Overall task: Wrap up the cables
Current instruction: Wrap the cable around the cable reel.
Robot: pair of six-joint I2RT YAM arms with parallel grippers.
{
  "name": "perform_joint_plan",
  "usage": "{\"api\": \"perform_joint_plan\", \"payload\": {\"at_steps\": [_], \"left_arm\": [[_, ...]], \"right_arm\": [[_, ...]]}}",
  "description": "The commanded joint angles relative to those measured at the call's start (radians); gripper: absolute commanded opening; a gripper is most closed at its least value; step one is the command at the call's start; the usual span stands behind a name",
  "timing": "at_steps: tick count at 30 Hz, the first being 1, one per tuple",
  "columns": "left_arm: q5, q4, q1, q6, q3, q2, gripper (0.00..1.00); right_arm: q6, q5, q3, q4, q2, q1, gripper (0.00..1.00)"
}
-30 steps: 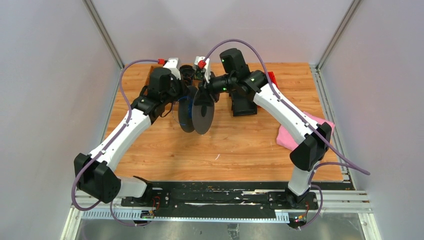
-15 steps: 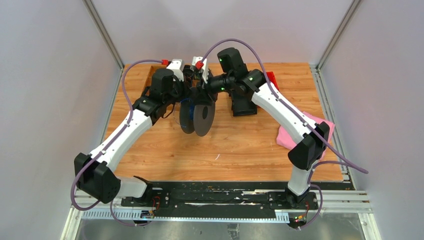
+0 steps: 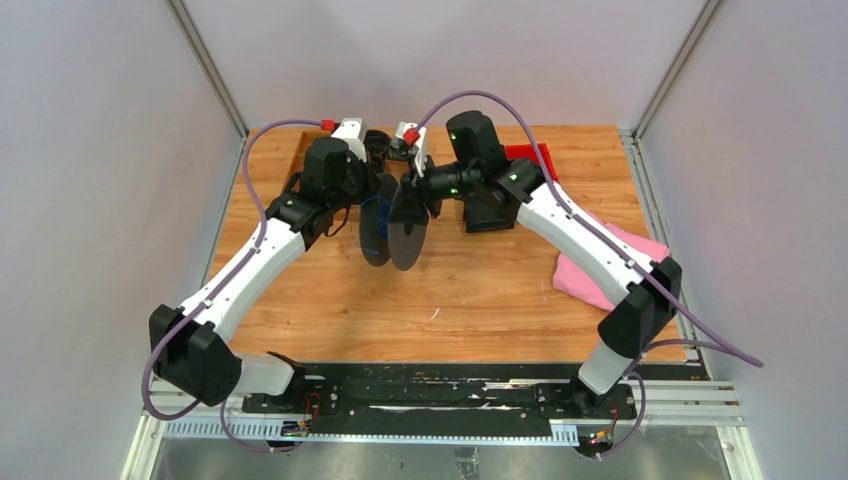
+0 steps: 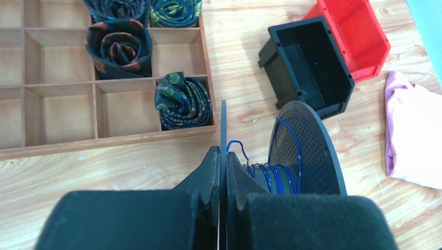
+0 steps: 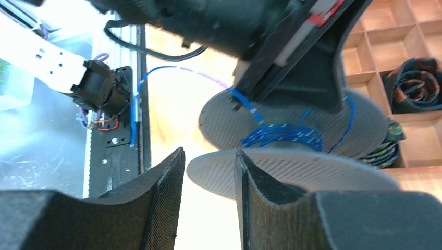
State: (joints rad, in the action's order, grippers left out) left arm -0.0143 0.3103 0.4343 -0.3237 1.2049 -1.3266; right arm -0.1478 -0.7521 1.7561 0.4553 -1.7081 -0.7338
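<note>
Cables (image 4: 276, 174) of fine blue wire are sitting in a few loose turns round the hub of a grey perforated spool (image 4: 307, 151), with one loop standing up off the hub. The left pincer (image 4: 222, 156) is clamping the thin rim of the spool's near flange tight between its fingers, keeping the flanges upright over the desk (image 3: 480, 290). The right pincer (image 5: 208, 161) is hovering at the other flange with its fingers apart, the rim showing in the gap; whether it is touching either finger I cannot tell. One blue strand is arcing free off the spool. Beyond, a wooden divided tray (image 4: 94, 86) is holding rolled ties (image 4: 183, 101). A black bin (image 4: 312, 62) is lying beside a red bin (image 4: 359, 31), with a pink cloth (image 4: 412, 135) near them.
</note>
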Motion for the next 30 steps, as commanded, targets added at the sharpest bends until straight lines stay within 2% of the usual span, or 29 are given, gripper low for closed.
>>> {"api": "perform_joint_plan", "payload": {"at_steps": [1, 6, 11, 30], "left_arm": [[-0.052, -0.075, -0.004, -0.032, 0.037, 0.004, 0.00], [-0.062, -0.065, -0.007, -0.052, 0.052, -0.010, 0.00], [-0.069, -0.062, -0.009, -0.065, 0.054, -0.016, 0.00], [-0.046, -0.054, -0.036, -0.107, 0.069, -0.026, 0.00]], "right_arm": [[0.144, 0.020, -0.110, -0.108, 0.099, -0.042, 0.41], [0.265, -0.028, -0.175, -0.213, 0.097, -0.062, 0.43], [0.337, -0.063, -0.173, -0.263, 0.053, -0.084, 0.43], [0.404, -0.129, -0.255, -0.361, 0.025, -0.124, 0.42]]}}
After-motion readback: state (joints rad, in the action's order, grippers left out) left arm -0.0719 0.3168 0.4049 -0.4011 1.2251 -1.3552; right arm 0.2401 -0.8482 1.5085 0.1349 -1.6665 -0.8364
